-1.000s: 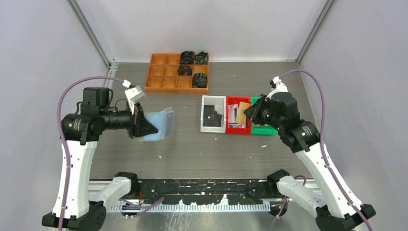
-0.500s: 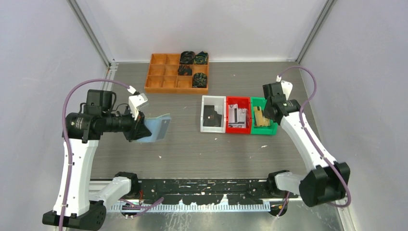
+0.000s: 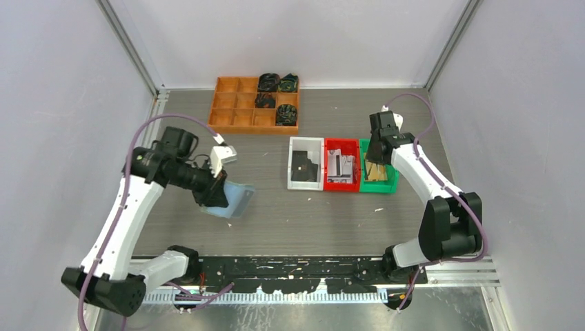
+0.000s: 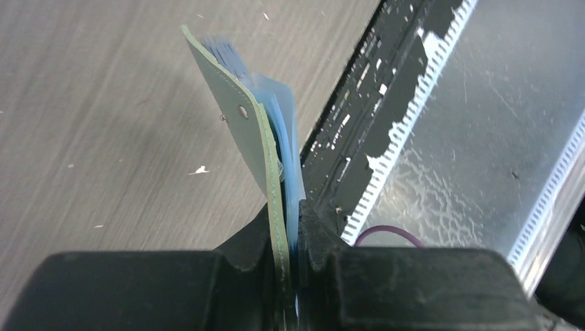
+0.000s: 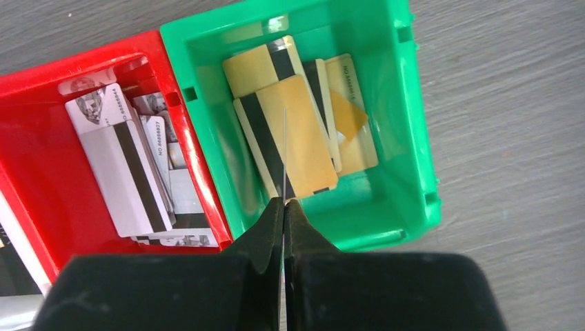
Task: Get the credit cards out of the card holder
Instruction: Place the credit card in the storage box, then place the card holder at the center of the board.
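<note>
**Now: card holder pinched on the left, a card over the green bin**

Partly folded, the card holder (image 4: 238, 117) sticks out from the left hand (image 4: 290, 234), whose fingers are pressed onto its lower edge. Its sage-green outer face carries a small stud, and the light blue pockets show just behind it. From above, it hangs tilted over the left-centre of the bench (image 3: 276, 214), towards the near edge.

Across the bench, the right hand (image 5: 283, 207) is pressed together on a thin card (image 5: 285, 152), seen edge-on as a pale line rising from the fingertips. It hovers over the green bin (image 5: 414, 138). In that bin lie several tan credit cards (image 5: 307, 145) with dark stripes, overlapping one another. The red bin (image 3: 342, 184), touching it on the left, holds whitish and grey cards (image 5: 127, 172) in a loose stack. A white bin (image 3: 305, 141) stands next in the row, with something dark inside.

Further back sits an orange tray (image 3: 234, 117), with black coiled items (image 3: 285, 114) in its right-hand compartments.
</note>
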`<move>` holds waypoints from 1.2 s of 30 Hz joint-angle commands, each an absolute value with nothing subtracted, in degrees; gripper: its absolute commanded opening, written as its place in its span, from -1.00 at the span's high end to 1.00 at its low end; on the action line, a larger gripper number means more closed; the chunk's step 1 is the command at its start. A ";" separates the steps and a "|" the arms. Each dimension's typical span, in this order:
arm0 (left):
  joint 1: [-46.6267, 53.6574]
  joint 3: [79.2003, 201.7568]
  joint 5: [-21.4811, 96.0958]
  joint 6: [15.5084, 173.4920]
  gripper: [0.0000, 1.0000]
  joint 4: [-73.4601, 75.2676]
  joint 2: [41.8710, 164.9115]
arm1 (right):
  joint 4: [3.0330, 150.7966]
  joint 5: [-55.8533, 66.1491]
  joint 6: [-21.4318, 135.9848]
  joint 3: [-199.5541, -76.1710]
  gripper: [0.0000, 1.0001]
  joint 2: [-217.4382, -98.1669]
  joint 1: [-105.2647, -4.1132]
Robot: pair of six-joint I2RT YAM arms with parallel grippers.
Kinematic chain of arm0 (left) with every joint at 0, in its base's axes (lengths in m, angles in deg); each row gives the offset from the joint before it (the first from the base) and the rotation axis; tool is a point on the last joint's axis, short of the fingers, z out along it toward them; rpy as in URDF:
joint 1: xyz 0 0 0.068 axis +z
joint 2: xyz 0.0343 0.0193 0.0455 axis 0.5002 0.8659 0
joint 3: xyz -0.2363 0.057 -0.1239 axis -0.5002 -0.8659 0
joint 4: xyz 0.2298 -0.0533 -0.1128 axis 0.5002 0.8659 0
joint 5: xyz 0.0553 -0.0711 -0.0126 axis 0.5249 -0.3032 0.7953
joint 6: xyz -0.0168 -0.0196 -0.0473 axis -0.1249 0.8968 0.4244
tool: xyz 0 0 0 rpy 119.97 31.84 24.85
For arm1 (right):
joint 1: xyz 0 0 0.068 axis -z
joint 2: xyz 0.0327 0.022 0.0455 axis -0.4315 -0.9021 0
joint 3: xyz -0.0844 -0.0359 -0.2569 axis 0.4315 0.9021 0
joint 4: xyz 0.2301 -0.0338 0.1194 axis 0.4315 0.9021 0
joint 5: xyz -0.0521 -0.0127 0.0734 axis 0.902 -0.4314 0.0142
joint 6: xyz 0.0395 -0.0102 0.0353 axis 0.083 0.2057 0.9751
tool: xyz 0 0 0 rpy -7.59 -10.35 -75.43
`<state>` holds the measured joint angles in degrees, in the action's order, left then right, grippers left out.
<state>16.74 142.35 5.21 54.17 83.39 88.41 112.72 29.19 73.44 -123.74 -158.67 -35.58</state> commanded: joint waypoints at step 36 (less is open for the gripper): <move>-3.72 124.66 62.31 52.72 0.13 30.43 119.59 | 104.33 19.30 80.99 -125.25 -0.61 -150.83 -30.92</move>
<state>-3.26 123.44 61.25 49.53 33.22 120.52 105.12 21.50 79.72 -122.87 -153.45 -31.06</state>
